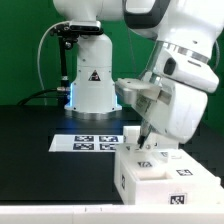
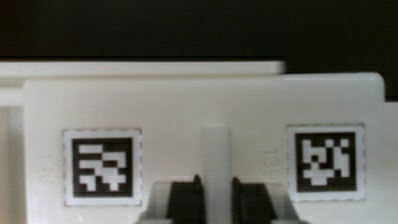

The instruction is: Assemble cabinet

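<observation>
White plastic with black square tags, the cabinet [image 1: 160, 185] stands on the black tabletop [image 1: 40, 125] at the exterior view's right, near the front edge and just beside the marker board [image 1: 95, 142]. The gripper [image 1: 146, 138] reaches down onto its top. The wrist view shows the gripper nearly closed, with its dark fingers [image 2: 178, 200] pinching a thin upright rib of the cabinet between two tags [image 2: 100, 162].

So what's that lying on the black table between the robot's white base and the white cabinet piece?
The marker board, a flat white strip of black-and-white tags, lies between the robot base and the cabinet; the exterior view shows it.
</observation>
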Robot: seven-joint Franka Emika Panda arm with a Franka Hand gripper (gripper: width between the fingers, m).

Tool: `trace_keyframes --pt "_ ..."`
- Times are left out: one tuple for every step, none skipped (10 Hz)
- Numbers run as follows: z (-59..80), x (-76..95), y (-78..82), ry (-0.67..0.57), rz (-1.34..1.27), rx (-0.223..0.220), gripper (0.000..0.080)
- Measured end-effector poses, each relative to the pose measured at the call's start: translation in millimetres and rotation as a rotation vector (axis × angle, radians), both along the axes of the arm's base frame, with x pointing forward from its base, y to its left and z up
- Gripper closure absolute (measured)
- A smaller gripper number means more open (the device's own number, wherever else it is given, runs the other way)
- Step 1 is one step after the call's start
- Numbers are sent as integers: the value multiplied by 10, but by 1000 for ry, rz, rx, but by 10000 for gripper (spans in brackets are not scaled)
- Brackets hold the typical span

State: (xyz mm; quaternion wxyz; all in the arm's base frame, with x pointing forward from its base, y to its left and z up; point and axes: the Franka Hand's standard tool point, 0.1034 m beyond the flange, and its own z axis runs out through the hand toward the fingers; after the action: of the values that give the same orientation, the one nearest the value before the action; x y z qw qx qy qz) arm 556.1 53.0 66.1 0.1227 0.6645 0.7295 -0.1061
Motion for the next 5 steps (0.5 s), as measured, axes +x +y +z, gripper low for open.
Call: trace_keyframes --pt "0 -7 13 -5 -6 2 733" --pt "-4 -17 10 -3 -6 2 733" --pt "-5 -14 7 -3 -7 2 733" --pt "-5 -13 5 -3 -7 2 733" --pt "-5 -10 4 -3 -7 1 733"
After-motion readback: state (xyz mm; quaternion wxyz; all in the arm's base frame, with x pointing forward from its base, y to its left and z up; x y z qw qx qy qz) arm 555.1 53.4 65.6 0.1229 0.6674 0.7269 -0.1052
